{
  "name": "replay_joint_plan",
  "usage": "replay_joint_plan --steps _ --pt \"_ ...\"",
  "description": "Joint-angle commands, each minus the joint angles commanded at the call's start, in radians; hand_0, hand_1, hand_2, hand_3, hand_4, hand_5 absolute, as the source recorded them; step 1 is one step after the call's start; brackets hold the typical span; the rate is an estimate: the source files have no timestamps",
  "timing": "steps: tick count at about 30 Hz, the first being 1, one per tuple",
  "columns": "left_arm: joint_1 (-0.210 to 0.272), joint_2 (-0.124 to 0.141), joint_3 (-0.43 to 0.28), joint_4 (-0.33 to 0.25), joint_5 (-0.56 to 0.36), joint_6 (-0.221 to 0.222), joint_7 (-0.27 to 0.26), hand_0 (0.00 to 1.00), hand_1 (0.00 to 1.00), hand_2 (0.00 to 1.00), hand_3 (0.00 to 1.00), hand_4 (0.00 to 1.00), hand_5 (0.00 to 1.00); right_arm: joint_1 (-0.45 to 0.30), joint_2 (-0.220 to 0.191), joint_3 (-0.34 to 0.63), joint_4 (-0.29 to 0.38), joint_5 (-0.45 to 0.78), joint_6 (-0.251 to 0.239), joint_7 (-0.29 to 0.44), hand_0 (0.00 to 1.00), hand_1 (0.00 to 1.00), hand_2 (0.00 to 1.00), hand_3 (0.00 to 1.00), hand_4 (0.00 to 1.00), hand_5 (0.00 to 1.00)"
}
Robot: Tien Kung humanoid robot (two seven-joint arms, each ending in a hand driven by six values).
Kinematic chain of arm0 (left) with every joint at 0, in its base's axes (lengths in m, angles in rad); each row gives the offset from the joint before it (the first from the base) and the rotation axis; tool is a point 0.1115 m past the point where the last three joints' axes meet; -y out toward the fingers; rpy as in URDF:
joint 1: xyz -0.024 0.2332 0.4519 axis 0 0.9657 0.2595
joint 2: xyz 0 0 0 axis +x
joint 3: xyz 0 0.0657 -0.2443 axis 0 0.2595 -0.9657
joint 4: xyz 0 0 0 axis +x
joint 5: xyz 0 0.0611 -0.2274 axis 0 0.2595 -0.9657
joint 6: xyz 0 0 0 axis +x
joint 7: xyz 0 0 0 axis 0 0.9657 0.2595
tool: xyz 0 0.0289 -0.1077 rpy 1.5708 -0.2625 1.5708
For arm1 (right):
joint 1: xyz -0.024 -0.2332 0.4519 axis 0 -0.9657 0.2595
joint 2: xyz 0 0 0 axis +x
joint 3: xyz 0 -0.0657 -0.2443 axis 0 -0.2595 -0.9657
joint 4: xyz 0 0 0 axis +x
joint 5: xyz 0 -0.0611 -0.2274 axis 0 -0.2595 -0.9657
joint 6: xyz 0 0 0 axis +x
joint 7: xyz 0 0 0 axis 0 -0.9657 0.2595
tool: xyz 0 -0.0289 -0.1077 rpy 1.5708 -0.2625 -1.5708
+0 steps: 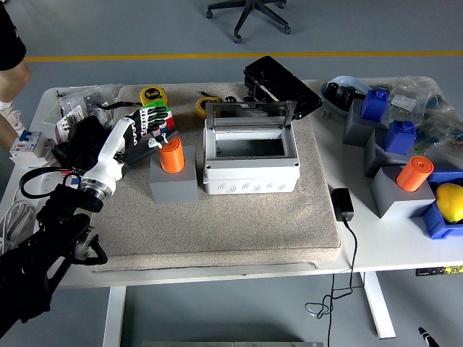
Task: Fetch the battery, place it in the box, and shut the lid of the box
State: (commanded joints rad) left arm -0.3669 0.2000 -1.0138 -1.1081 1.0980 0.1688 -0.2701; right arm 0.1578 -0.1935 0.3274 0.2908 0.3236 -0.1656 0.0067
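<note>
One hand works: left, fingers spread, empty, just left of the orange battery upright in its gray holder. Box to hand's right, lid up. Wrap fingers round battery, lift straight, no tilt.

The scene was evenly and brightly lit from overhead, with soft, short shadows under the white table at the frame's bottom. Focus was sharp throughout, with no strong glare or blur.
</note>
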Motion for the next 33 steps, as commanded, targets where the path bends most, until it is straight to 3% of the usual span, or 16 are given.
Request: replay_joint_plan --steps 1,2,13,14,19,20,25,26,31,32,33 --pt "-0.001 0.0 0.003 0.002 -0.004 0.001 -0.002 0.806 0.792 0.772 0.781 0.998 0.445 0.0 0.0 -0.001 0.0 0.0 0.0 0.0 0.727 0.666 0.653 0.599 0.998 0.615" --pt "-0.001 0.001 0.01 0.005 -0.009 0.003 -0.006 0.761 0.745 0.707 0.766 0.998 0.427 0.0 0.0 -0.002 0.0 0.0 0.0 0.0 0.727 0.667 0.653 0.599 0.998 0.615" --pt "-0.014 0.006 0.08 0.011 -0.043 0.02 -0.024 0.728 0.706 0.665 0.714 0.998 0.385 0.005 -0.002 -0.012 0.001 0.003 -0.001 0.0 0.727 0.667 0.653 0.6 0.998 0.615" --pt "-0.018 0.006 0.088 0.014 -0.049 0.02 -0.023 0.696 0.679 0.645 0.698 0.998 0.195 0.006 -0.002 -0.012 0.001 0.003 -0.001 0.0 0.726 0.667 0.653 0.6 0.998 0.615" --pt "-0.024 0.002 0.104 0.019 -0.069 0.02 -0.019 0.696 0.679 0.645 0.698 0.998 0.195 0.006 -0.004 -0.013 0.001 0.002 -0.003 0.0 0.726 0.667 0.653 0.6 0.998 0.615" --pt "-0.025 0.0 0.106 0.019 -0.076 0.02 -0.017 0.662 0.649 0.632 0.694 0.998 0.122 0.006 -0.004 -0.014 0.001 0.003 -0.003 0.0 0.726 0.667 0.653 0.599 0.998 0.615" --pt "-0.033 -0.003 0.122 0.025 -0.099 0.02 -0.005 0.662 0.649 0.632 0.694 0.998 0.122 0.002 -0.003 -0.016 0.0 0.005 -0.002 -0.001 0.726 0.667 0.653 0.599 0.998 0.615" --pt "-0.034 -0.004 0.126 0.027 -0.107 0.022 0.0 0.579 0.61 0.582 0.667 0.998 0.014 0.002 -0.002 -0.015 0.0 0.005 -0.002 0.0 0.726 0.667 0.653 0.6 0.998 0.616" --pt "-0.037 -0.01 0.136 0.033 -0.137 0.03 0.01 0.579 0.61 0.582 0.667 0.998 0.014 0.0 -0.001 -0.01 0.001 0.003 -0.002 0.001 0.726 0.667 0.653 0.6 0.998 0.616" --pt "-0.038 -0.012 0.138 0.035 -0.141 0.031 0.009 0.506 0.545 0.521 0.558 0.992 0.002 0.0 0.0 -0.009 0.001 0.003 -0.002 0.001 0.726 0.666 0.653 0.6 0.998 0.616" --pt "-0.039 -0.012 0.139 0.035 -0.142 0.031 0.008 0.506 0.545 0.521 0.558 0.992 0.002 0.0 0.0 -0.008 0.001 0.003 -0.002 0.001 0.726 0.666 0.653 0.6 0.998 0.616"
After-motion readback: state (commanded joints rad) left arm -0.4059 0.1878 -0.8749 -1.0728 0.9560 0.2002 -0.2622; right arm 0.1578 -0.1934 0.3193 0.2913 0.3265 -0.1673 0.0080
